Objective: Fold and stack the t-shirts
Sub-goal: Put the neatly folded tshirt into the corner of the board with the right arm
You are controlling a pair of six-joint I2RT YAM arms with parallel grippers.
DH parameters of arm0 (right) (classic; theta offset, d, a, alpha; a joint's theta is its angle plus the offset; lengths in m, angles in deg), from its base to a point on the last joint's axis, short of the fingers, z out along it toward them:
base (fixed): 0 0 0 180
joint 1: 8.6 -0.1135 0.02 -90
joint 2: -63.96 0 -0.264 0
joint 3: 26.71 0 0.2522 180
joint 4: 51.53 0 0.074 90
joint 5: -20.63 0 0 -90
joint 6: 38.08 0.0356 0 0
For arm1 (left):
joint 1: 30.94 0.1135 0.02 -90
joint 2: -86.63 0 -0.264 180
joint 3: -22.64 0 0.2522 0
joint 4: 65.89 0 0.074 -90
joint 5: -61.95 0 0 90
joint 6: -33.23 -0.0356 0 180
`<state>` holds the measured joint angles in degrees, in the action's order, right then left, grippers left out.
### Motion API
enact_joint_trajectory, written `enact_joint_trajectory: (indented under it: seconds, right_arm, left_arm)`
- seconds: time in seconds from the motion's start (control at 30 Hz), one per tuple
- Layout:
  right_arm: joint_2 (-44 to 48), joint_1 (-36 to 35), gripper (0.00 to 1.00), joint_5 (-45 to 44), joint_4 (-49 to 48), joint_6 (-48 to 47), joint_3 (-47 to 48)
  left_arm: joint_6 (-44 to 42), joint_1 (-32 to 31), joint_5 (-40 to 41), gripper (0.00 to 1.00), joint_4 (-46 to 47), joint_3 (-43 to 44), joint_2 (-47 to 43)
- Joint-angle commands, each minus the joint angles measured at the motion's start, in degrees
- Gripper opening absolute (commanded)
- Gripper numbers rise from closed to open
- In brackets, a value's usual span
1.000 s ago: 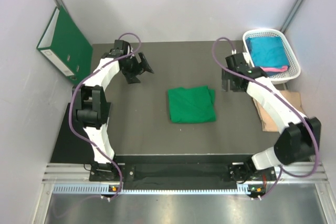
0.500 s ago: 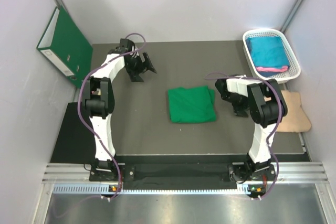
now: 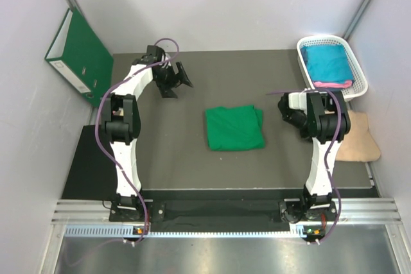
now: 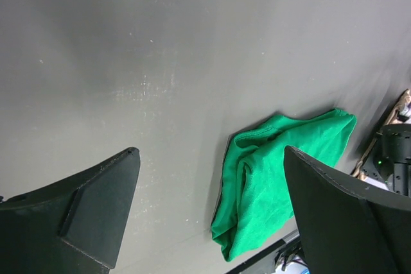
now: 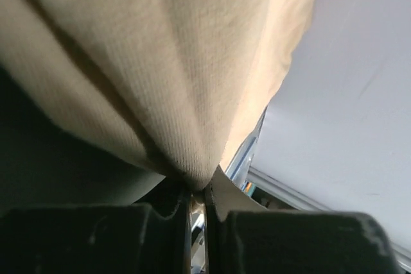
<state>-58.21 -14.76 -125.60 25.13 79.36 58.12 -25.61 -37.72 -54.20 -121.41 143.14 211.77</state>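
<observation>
A bright green t-shirt (image 3: 234,128) lies folded in the middle of the dark table; the left wrist view shows it (image 4: 276,171) past the fingertips. My left gripper (image 3: 176,80) hovers open at the back left with nothing between its fingers (image 4: 96,210). A teal t-shirt (image 3: 327,62) and a pink one (image 3: 335,85) lie in the white basket (image 3: 357,56). My right gripper (image 5: 198,197) is shut on a fold of beige ribbed cloth (image 5: 160,62) that lies at the table's right edge (image 3: 361,138). From above, the right arm's own links hide those jaws.
A dark green binder (image 3: 77,52) with a white spine label leans on the left wall. The basket stands in the back right corner. Walls close in on both sides. A metal rail runs along the near edge (image 3: 218,213).
My right arm has drawn back from beside the basket, folded down over the beige cloth and shut on it. The left gripper shifted slightly toward the back and stays open.
</observation>
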Motion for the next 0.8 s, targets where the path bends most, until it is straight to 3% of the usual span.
enact_joint_trajectory:
  seconds: [0.0, 0.27, 0.53, 0.7, 0.77]
  right_arm:
    - [2.9, -0.3, 0.00, 4.4, -5.7, -4.4, 2.8]
    - [10.4, -10.9, 0.00, 13.2, -5.2, -9.0, 5.5]
    - [2.3, -23.8, 0.00, 19.6, 0.3, -6.8, 16.5]
    - [-1.3, -27.1, 0.00, 20.1, 3.0, -4.1, 22.3]
    - [-2.0, -27.0, 0.05, 20.0, 4.2, -2.9, 23.6]
  left_arm:
    - [-1.5, 0.1, -0.5, 0.98, -0.9, 0.8, -1.6]
    - [-0.7, 0.1, -0.4, 0.97, -0.2, -0.7, -2.0]
    - [-1.4, 0.1, -0.8, 0.98, -0.8, -0.7, -2.4]
    - [-2.2, 0.1, -1.7, 0.98, -2.0, -1.7, -3.1]
    - [-2.4, 0.1, -2.9, 0.98, -2.1, -3.3, -4.0]
